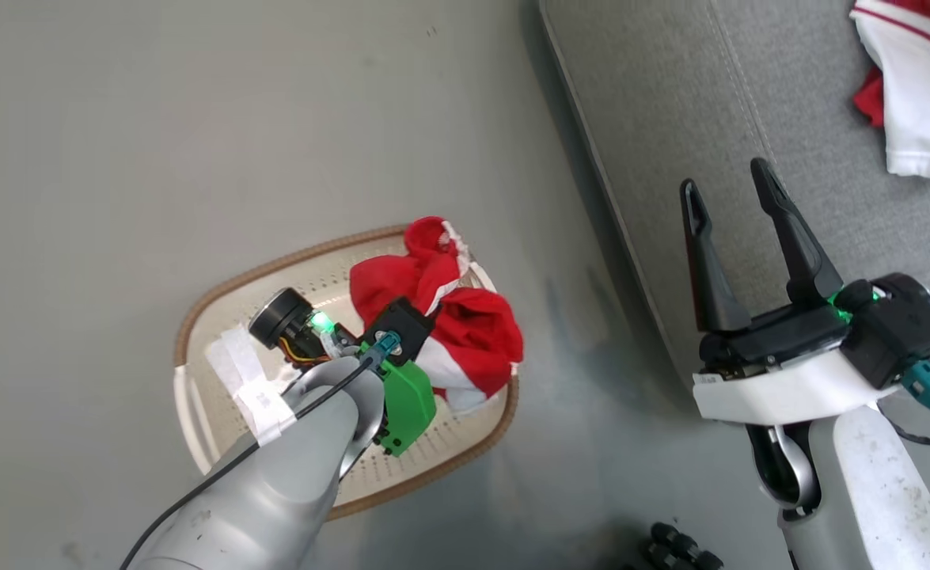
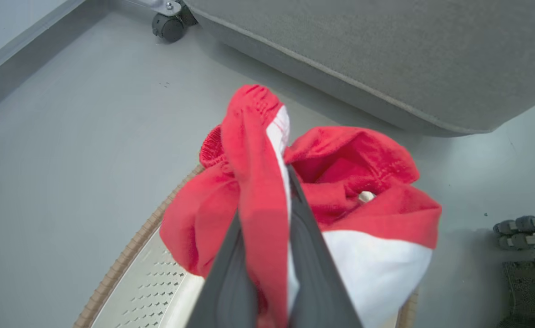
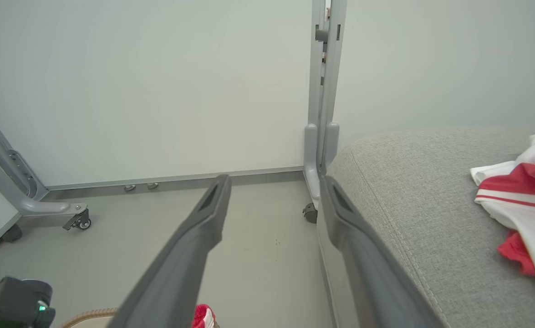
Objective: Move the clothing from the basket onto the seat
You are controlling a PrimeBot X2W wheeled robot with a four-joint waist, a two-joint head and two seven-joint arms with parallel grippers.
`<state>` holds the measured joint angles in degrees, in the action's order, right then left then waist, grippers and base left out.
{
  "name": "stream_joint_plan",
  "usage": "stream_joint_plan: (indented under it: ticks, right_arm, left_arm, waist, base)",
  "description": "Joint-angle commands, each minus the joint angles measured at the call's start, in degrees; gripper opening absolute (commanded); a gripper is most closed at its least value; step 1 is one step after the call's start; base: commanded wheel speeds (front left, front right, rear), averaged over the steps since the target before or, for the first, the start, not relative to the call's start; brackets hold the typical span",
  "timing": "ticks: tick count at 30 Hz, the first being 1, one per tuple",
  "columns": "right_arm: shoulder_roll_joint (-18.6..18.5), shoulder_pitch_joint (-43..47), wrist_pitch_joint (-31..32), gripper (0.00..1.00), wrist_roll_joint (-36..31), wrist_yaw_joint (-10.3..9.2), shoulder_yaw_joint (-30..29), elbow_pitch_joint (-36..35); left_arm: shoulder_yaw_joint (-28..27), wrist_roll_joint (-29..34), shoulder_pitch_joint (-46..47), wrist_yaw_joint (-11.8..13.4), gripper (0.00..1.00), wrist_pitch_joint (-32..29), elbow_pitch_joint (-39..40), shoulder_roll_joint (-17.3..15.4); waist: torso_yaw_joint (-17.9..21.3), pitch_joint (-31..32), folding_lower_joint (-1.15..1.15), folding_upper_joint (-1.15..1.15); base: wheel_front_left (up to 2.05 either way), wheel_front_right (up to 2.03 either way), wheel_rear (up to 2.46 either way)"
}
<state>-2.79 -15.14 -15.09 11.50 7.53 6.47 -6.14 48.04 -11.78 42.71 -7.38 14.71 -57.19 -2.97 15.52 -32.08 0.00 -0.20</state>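
Left wrist view shows the left gripper (image 2: pixel 265 200) shut on a soft, light red-and-white cloth garment (image 2: pixel 363 182) over the cream plastic basket (image 2: pixel 124 259). It looks floppy, so a bunched fold should hold best. The right gripper (image 1: pixel 723 174) is open, empty.

— Where is the basket?
— The basket (image 1: pixel 219 289) is on the floor (image 1: pixel 116 119), left of the seat (image 1: pixel 670 119) and apart from it.
— And the clothing?
— The first garment (image 1: pixel 476 336) is over the basket's end nearest the seat, draping past the rim there; my left gripper (image 2: pixel 265 200) is clamped on a fold of it from above. The second garment (image 1: pixel 920 103) lies on the seat, at its far right.
— Your other arm?
— My right gripper (image 1: pixel 724 176) hangs spread above the seat's left edge.
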Motion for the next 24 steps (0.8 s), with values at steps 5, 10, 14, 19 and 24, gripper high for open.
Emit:
stream_joint_plan:
  ticks: [5, 10, 14, 19, 24]
  right_arm:
    - [-0.19, 3.8, -0.11, 1.0, -1.02, -0.08, -1.04, 1.15]
    - [-0.19, 6.47, -0.11, 1.0, -1.56, -0.08, -1.1, 1.49]
    - [-0.19, 8.03, -0.11, 1.0, -1.78, -0.08, -0.96, 1.75]
    - [-0.2, 9.93, -0.11, 1.0, -1.8, -0.08, -0.73, 2.18]
    - [-0.2, 11.92, -0.11, 1.0, -1.54, -0.08, -0.47, 2.49]
  left_arm:
    - [-0.4, -4.8, -1.97, 1.21, 0.0, 0.52, 6.31, 0.14]
    - [-2.08, -6.91, -3.38, 3.04, 0.0, 0.5, 13.71, 0.09]
    - [-4.07, -7.39, -4.29, 4.06, 0.0, 0.51, 19.18, 0.08]
    - [-6.98, -6.85, -5.6, 4.99, 0.0, 0.51, 25.42, 0.08]
    - [-9.5, -6.03, -7.08, 5.66, 0.0, 0.52, 30.63, 0.08]
  waist:
    - [-7.67, 10.53, 0.0, 0.2]
    - [-9.9, 14.06, 0.0, 0.2]
    - [-11.23, 16.51, 0.0, 0.2]
    - [-12.45, 19.91, 0.0, 0.2]
    - [-13.25, 22.96, 0.0, 0.2]
  base:
    - [0.0, 0.0, 0.0]
    - [0.0, 0.0, 0.0]
    - [0.0, 0.0, 0.0]
    - [0.0, 0.0, 0.0]
    - [0.0, 0.0, 0.0]
